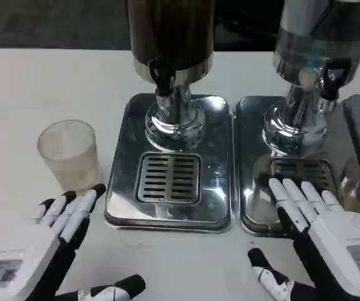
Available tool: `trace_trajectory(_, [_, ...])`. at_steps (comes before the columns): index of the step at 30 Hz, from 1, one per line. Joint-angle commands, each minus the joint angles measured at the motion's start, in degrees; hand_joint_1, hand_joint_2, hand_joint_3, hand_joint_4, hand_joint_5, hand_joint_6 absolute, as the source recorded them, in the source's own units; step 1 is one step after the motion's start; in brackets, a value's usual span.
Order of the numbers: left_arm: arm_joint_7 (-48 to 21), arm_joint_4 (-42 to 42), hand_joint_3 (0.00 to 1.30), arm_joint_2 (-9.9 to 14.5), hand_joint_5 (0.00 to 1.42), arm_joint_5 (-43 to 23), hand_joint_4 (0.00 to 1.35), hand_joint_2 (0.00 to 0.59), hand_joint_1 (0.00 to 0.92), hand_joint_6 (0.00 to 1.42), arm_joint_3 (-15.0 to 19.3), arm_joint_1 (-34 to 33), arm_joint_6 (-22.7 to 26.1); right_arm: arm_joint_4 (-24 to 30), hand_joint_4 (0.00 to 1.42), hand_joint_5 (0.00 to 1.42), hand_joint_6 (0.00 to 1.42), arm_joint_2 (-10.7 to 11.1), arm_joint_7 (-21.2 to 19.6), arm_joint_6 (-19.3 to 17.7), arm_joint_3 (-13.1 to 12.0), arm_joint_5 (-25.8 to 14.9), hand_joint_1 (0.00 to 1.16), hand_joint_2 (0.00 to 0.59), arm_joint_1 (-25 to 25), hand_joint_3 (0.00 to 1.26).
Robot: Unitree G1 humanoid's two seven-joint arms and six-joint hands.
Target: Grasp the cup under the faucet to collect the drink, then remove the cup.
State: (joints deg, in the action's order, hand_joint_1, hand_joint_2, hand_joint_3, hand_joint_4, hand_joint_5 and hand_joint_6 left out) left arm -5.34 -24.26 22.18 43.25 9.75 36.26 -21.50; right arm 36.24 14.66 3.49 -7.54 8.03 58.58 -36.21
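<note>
Nearest, two robot hands hover low over a white table [17, 81], both holding nothing. The left hand [48, 235] has its fingers [73, 210] spread wide, thumb apart. The right hand [318, 219] lies flat, fingers apart, over the edge of a right drip tray [249, 188]. Just beyond the left fingers stands a frosted plastic cup [69, 152], upright on the table, beside the centre drip tray [217, 157], not under the faucet [162, 78] of the dark dispenser [170, 31] behind. To grasp well, the left fingers should likely wrap the cup's sides evenly, keeping it upright.
</note>
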Motion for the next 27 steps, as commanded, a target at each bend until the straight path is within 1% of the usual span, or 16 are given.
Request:
trace_trajectory(1, [0.74, 0.52, 0.0, 0.71, 0.0, -0.26, 0.0, 0.104, 0.0, 0.0, -0.51, -0.04, 0.42, -0.13, 0.0, 0.0, 0.0, 0.22, -0.43, 0.44, -0.19, -0.71, 0.4, 0.452, 0.07, 0.0])
trace_trajectory(9, [0.84, 0.89, 0.0, 0.67, 0.0, -0.84, 0.0, 0.104, 0.0, 0.0, -0.7, -0.72, 0.44, 0.52, 0.0, 0.0, 0.0, -0.15, -0.1, 1.26, -0.06, -0.67, 0.4, 0.452, -0.06, 0.0])
trace_trajectory(13, [3.0, 1.98, 0.0, 0.42, 0.0, -2.74, 0.0, 0.081, 0.0, 0.0, 0.14, -0.96, -1.21, 0.71, 0.0, 0.0, 0.0, -0.73, 0.16, 1.93, 0.85, 0.05, 0.41, 0.457, -0.03, 0.0])
trace_trajectory(19, [5.89, 4.62, 0.0, 1.22, 0.0, -4.2, 0.0, 0.073, 0.0, 0.0, 1.08, -1.48, -3.02, 0.77, 0.0, 0.0, 0.0, -1.83, 0.03, 3.22, 2.69, 1.4, 0.41, 0.46, 0.16, 0.0])
trace_trajectory(24, [8.87, 6.34, 0.0, 0.96, 0.0, -4.38, 0.0, 0.07, 0.0, 0.0, 1.74, -2.31, -3.27, 0.53, 0.0, 0.0, 0.0, -2.0, -0.19, 3.6, 3.47, 1.6, 0.41, 0.461, 0.21, 0.0])
trace_trajectory(27, [10.54, 8.29, 0.0, 1.15, 0.0, -3.95, 0.0, 0.059, 0.0, 0.0, 1.96, -3.57, -2.46, 0.17, 0.0, 0.0, 0.0, -1.96, -0.16, 3.78, 3.79, 1.45, 0.42, 0.461, 0.63, 0.0])
